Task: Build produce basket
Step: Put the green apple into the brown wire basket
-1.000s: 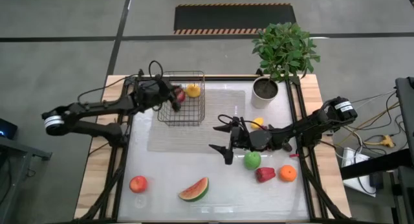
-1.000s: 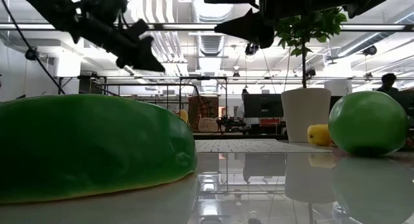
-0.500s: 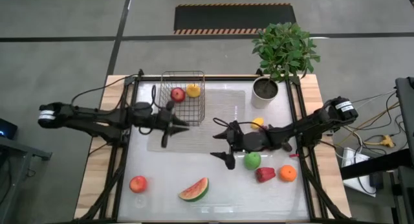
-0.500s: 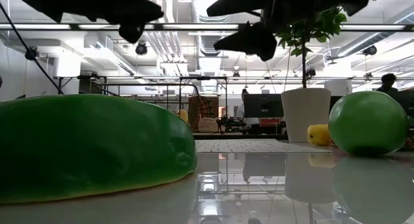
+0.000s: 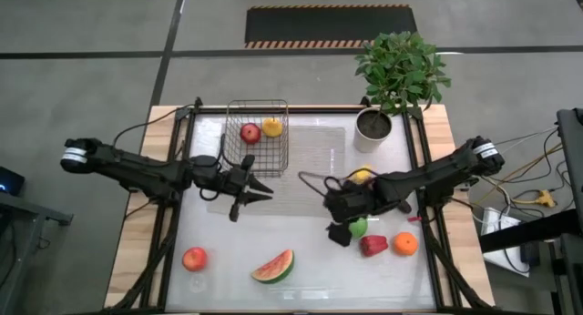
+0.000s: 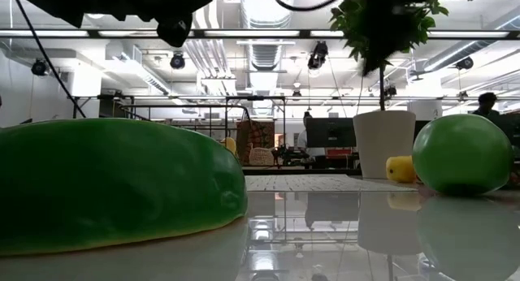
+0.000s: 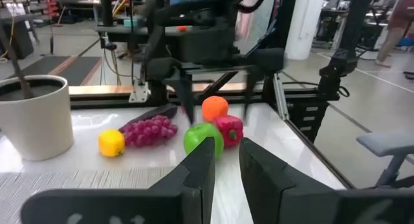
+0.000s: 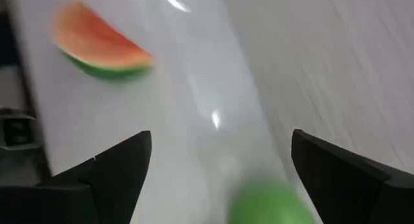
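Note:
The wire basket (image 5: 258,138) stands at the table's far left with a red apple (image 5: 250,133) and a yellow fruit (image 5: 271,127) in it. My left gripper (image 5: 264,191) hovers just near of the basket, level, pointing at the table's right; its fingers (image 7: 202,164) stand almost together with nothing between them. My right gripper (image 5: 339,231) is open and tips down over the green apple (image 8: 268,201), which lies on the table below and between the wide-spread fingers, untouched. Beside that apple lie a red pepper (image 5: 372,246) and an orange (image 5: 405,244).
A watermelon slice (image 5: 273,266) and a red-orange fruit (image 5: 194,259) lie near the front edge. A lemon (image 5: 363,175) and purple grapes (image 7: 149,130) lie behind the right gripper. A white plant pot (image 5: 373,124) stands at the far right. A pale mat (image 5: 310,160) covers the table's middle.
My left gripper has swung away from the basket toward the table's near edge and turned to point at the table's right; the red apple has stayed in the basket. My right gripper has tipped from level to pointing down and shifted over the green apple, staying open.

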Motion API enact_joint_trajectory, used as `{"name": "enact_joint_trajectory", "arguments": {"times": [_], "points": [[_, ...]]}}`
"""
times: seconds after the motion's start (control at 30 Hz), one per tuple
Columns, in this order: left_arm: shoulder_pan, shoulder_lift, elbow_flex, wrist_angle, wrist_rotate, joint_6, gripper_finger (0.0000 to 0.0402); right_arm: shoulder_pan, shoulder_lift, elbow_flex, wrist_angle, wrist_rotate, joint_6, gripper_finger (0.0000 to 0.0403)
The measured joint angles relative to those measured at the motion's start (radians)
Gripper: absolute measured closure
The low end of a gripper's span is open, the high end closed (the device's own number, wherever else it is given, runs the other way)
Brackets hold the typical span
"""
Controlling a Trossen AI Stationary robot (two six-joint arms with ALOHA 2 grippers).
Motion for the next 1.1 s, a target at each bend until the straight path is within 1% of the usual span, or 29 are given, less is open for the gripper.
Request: {"name": "enact_joint_trajectory", "arguments": {"times": [0.07, 0.1, 0.2, 0.27, 0.37, 0.43, 0.53, 0.67, 0.8, 0.93, 1.1], "points": [[0.0, 0.012, 0.0, 0.021, 0.0, 0.001, 0.0347, 0.008, 0.0, 0.037, -0.162, -0.001, 0.059, 0.0051], [0.0, 0.017, 0.0, 0.027, 0.0, 0.001, 0.0347, 0.016, 0.0, 0.051, -0.225, -0.004, 0.063, 0.0051], [0.0, 0.025, 0.0, 0.036, 0.0, 0.001, 0.0347, 0.061, -0.001, 0.062, -0.34, -0.041, -0.007, 0.0051], [0.0, 0.027, 0.0, 0.037, 0.0, 0.002, 0.0347, 0.104, -0.001, 0.05, -0.368, -0.045, -0.062, 0.0051], [0.0, 0.027, 0.0, 0.037, -0.003, 0.002, 0.0347, 0.159, -0.001, 0.026, -0.356, -0.049, -0.097, 0.0051], [0.0, 0.027, 0.0, 0.036, -0.015, 0.002, 0.0347, 0.176, 0.003, 0.02, -0.353, -0.038, -0.086, 0.0051], [0.0, 0.026, 0.0, 0.038, -0.041, 0.024, 0.0347, 0.176, 0.008, 0.018, -0.348, 0.013, -0.064, 0.0051], [0.001, 0.026, 0.0, 0.043, -0.062, 0.053, 0.0347, 0.174, 0.012, 0.009, -0.308, 0.044, -0.068, 0.0051], [0.001, 0.026, 0.0, 0.046, -0.062, 0.054, 0.0347, 0.16, 0.012, -0.029, -0.222, 0.033, -0.101, 0.0051], [0.001, 0.026, 0.0, 0.06, -0.062, 0.055, 0.0347, 0.143, 0.012, -0.088, -0.199, 0.031, -0.115, 0.0051], [0.001, 0.025, 0.001, 0.063, -0.061, 0.064, 0.0347, 0.113, 0.006, -0.176, -0.158, -0.017, -0.125, 0.0051]]}}
